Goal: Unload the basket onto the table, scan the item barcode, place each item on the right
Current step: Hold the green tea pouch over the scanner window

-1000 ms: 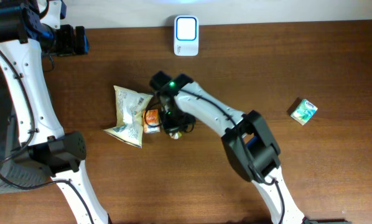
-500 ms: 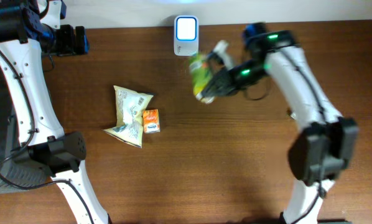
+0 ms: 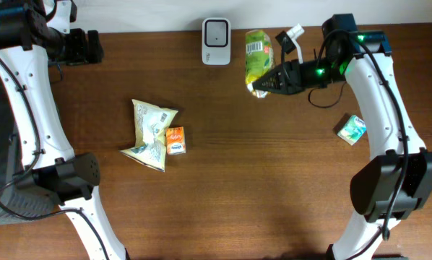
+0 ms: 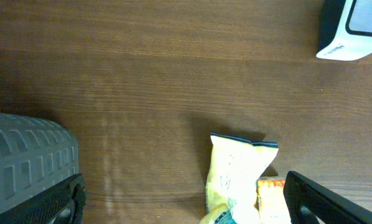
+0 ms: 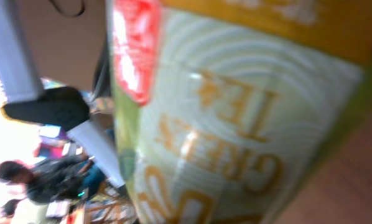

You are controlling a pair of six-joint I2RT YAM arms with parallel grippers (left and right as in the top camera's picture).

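A green tea pack [image 3: 258,52] hangs above the table just right of the white scanner [image 3: 216,32], its barcode label facing up. My right gripper [image 3: 268,84] is shut on the pack's lower end. Up close in the right wrist view the pack [image 5: 236,112] fills the frame with orange lettering and hides the fingers. My left gripper [image 3: 86,45] sits at the far left back corner, open and empty. In the left wrist view it [image 4: 185,206] stands wide above bare wood, with the scanner [image 4: 354,28] at the top right.
A yellow snack bag [image 3: 151,132] and a small orange box [image 3: 175,139] lie side by side left of centre; both also show in the left wrist view, the bag [image 4: 236,174] and the box [image 4: 273,196]. A teal box [image 3: 352,129] lies at the right.
My right arm lifted the green pack from beside the orange box and carried it up and right to the scanner. The scanner's face went from bright white to dark. The left arm stayed put.
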